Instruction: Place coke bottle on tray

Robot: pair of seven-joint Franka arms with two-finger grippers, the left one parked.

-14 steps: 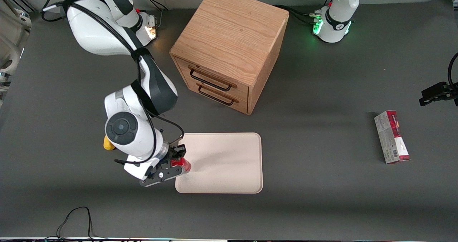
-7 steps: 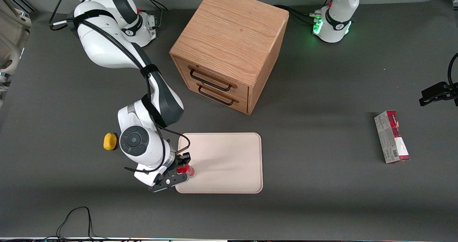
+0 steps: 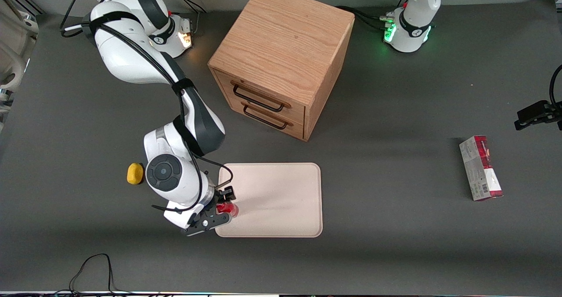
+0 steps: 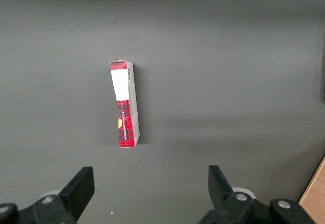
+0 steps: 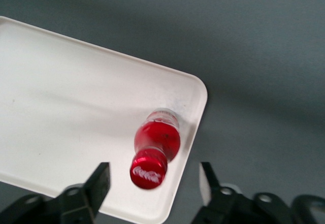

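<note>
The coke bottle (image 5: 156, 150) stands upright on the tray (image 5: 61, 102), its red cap pointing up at my wrist camera, close to the tray's rounded corner nearest the working arm's end of the table. In the front view the coke bottle (image 3: 227, 208) shows as a red spot at lower left of centre, on the tray (image 3: 281, 196) near its edge. My gripper (image 5: 152, 186) hangs straight above it, jaws spread wide with one finger on each side of the cap and clear gaps on both sides; I am gripping nothing. In the front view my gripper (image 3: 221, 207) sits over that same tray corner. The bottle's long axis runs vertical, in line with my approach, so I judge the placing done and the coming move a straight lift upward, keeping both fingers off the cap so it does not tip toward the nearby rim. A yellow lump (image 3: 135, 173) lies on the table just beside my wrist; the wooden cabinet (image 3: 281, 59) stands at upper centre, and a carton (image 3: 480, 168) lies at the right.
</note>
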